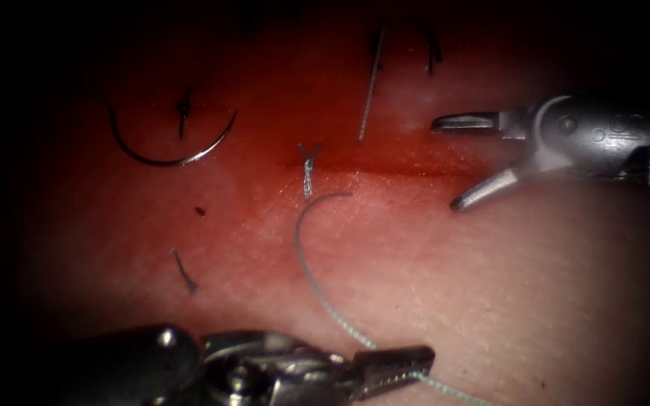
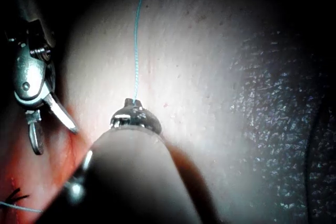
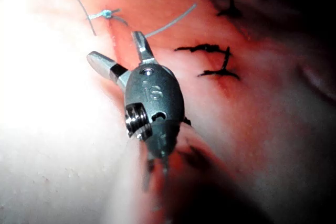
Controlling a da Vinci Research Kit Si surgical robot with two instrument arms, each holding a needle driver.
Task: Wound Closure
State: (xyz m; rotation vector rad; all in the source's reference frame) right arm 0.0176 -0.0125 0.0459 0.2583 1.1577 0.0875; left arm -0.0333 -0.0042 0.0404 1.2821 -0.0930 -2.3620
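While the needle [image 1: 171, 150] lies loose on the tissue [image 1: 490, 286], above and well to the left of the knot [image 1: 308, 171] on the cut [image 1: 400, 169], neither of my tools holds it and it is not in the tissue. From a free end beside the knot the thread [image 1: 306, 256] curves down to my left gripper [image 1: 396, 367], which is clamped on it. My right gripper [image 1: 457, 162] hangs wide, holding nothing, one jaw above the cut and one below, right of the knot. A cut end of thread [image 1: 370, 90] stands just above the cut (darker stitches [image 3: 210, 59] lie further along). Judging from this, the free end of the held thread is there for my right gripper to take, with my open jaws kept off the tissue.
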